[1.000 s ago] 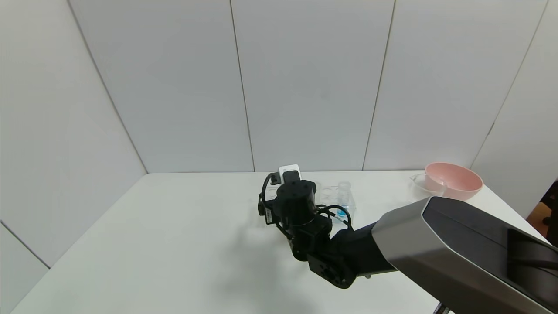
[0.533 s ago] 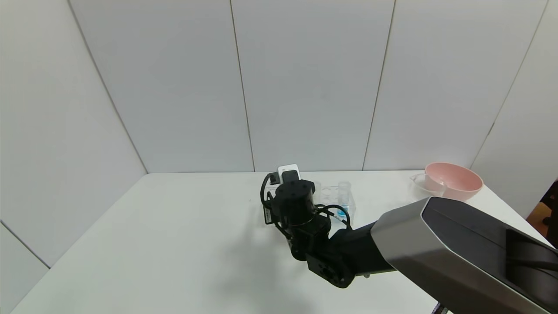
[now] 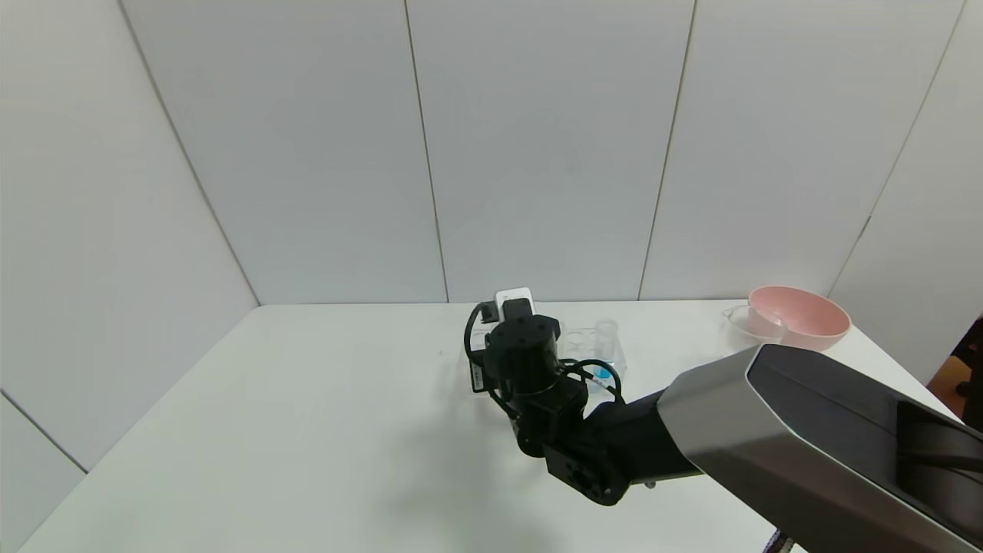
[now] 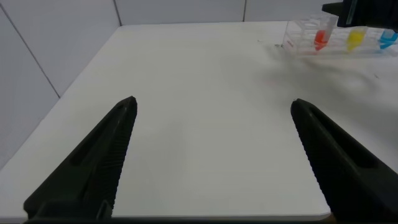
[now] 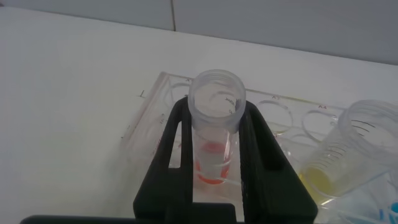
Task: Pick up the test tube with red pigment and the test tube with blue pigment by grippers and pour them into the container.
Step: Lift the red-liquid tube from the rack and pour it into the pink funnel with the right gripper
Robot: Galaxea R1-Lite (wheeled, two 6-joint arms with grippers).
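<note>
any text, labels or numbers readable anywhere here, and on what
"A4": faint, beside a well on the clear tube rack, right wrist view; the reading is uncertain.
Other well marks along the same rack edge: too faint to read.
Graduation lines on the test tube with yellow liquid: marks only, no legible numbers.
White label on the right arm's wrist, head view: too small to read.

A small clear round-bottomed tube (image 5: 214,134) holds orange-red liquid; its clear neighbour (image 5: 348,158) holds yellow, a third (image 4: 387,39) bright blue. The slim-jawed right gripper (image 5: 216,163) is black, the wide bowl (image 3: 799,316) pink, the tabletop (image 3: 307,415) white.
</note>
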